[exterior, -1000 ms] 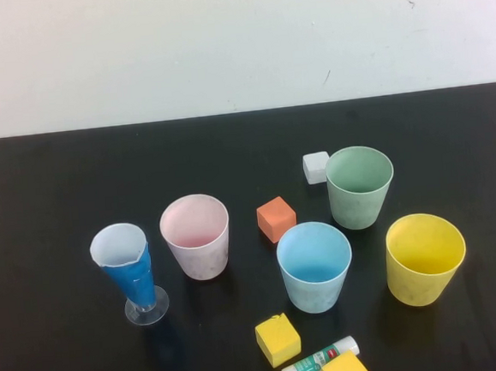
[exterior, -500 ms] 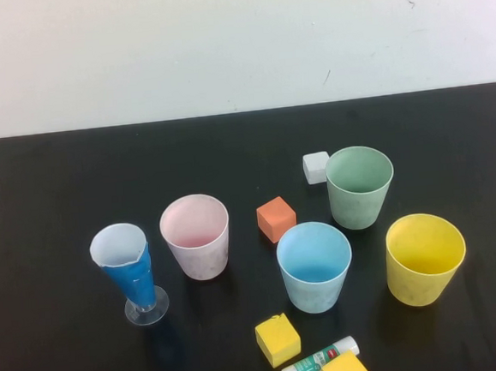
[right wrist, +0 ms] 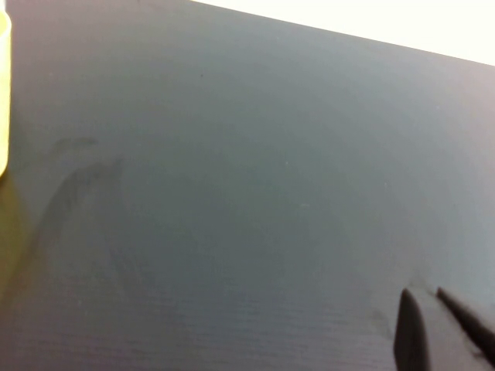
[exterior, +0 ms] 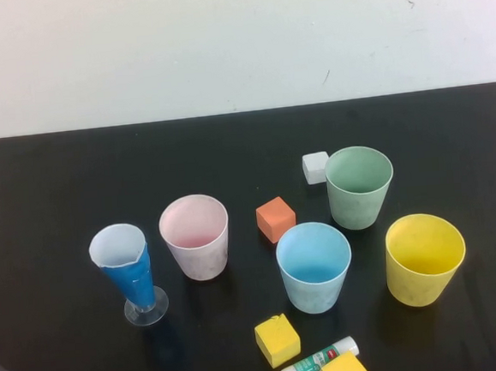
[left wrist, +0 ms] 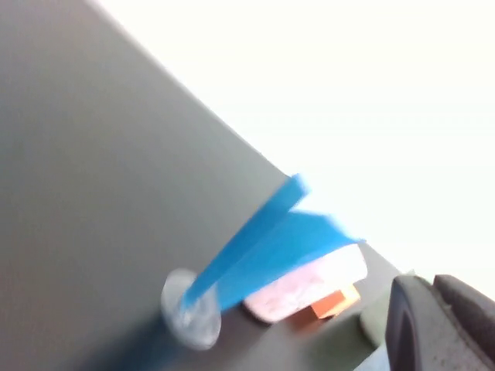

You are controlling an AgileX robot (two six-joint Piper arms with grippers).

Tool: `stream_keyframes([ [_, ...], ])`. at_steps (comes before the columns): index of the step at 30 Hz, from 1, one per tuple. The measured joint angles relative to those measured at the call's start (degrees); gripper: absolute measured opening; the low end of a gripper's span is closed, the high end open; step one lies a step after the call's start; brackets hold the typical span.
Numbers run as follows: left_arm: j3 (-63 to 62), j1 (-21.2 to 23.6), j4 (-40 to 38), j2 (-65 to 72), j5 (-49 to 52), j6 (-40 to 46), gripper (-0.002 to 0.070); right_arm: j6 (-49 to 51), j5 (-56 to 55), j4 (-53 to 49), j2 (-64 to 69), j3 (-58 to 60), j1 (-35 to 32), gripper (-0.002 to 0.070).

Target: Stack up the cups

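Four cups stand upright and apart on the black table (exterior: 59, 183): pink cup (exterior: 195, 238), light blue cup (exterior: 315, 267), green cup (exterior: 361, 186) and yellow cup (exterior: 425, 259). My left gripper (left wrist: 428, 284) is shut and empty, low at the table's near-left corner. From there its view shows the pink cup (left wrist: 305, 287) behind the blue-and-white cone cup (left wrist: 263, 247). My right gripper (right wrist: 424, 295) is shut and empty over bare table, with the yellow cup's rim (right wrist: 3, 93) at the edge of its view.
A blue-and-white cone cup (exterior: 128, 272) on a clear foot stands left of the pink cup. An orange block (exterior: 275, 218), a white block (exterior: 316, 167), two yellow blocks (exterior: 277, 340) (exterior: 345, 370) and a glue stick (exterior: 318, 360) lie among the cups.
A grey blur of my left arm has come into the high view's bottom-left corner. The cups and blocks have not moved.
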Motion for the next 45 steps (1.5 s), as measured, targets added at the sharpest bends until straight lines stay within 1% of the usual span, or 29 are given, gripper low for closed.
stream_keyframes([
  [2,-6.1,0.0,3.6,2.2,3.3,5.8,-0.0002,0.0,0.0,0.0,0.0,0.0,0.0,-0.0003],
  [4,-13.2,0.0,9.3,6.8,7.5,9.2,-0.0002,0.0,0.0,0.0,0.0,0.0,0.0,-0.0003],
  [6,-20.8,0.0,15.4,12.5,12.2,10.5,-0.0002,0.0,0.0,0.0,0.0,0.0,0.0,-0.0003],
  [9,-31.9,0.0,22.2,21.0,19.1,11.9,-0.0002,0.0,0.0,0.0,0.0,0.0,0.0,-0.0003],
  [12,-42.5,0.0,26.1,29.7,24.9,13.8,-0.0002,0.0,0.0,0.0,0.0,0.0,0.0,-0.0003],
  [17,-57.9,0.0,27.3,42.1,32.6,16.5,-0.0002,0.0,-0.8,0.4,0.0,0.0,0.0,-0.0003],
  [20,-66.2,-1.2,28.0,49.6,37.6,16.9,-0.0002,0.0,-1.7,1.0,0.0,0.1,0.0,-0.0003],
  [27,-79.2,-8.5,29.5,65.5,46.7,18.8,-0.0002,0.0,-2.3,1.1,0.0,0.1,0.0,-0.0003],
  [36,-88.3,-17.6,31.8,81.2,49.6,19.0,0.0003,0.0,-2.5,1.4,0.0,0.1,0.0,-0.0003],
  [38,-89.6,-19.0,32.1,83.9,50.6,18.8,0.0031,0.0,-2.5,1.4,0.0,0.1,0.0,-0.0003],
  [40,-91.4,-19.7,32.4,87.2,51.7,18.0,0.0089,0.0,-2.5,1.4,0.0,0.1,0.0,-0.0003],
  [42,-93.3,-19.8,32.7,90.1,53.1,17.3,0.0186,0.0,-2.5,1.4,0.0,0.1,0.0,-0.0003],
  [45,-95.6,-20.2,34.1,94.9,53.7,15.3,0.0356,0.0,-2.5,1.4,0.0,0.1,0.0,-0.0003],
])
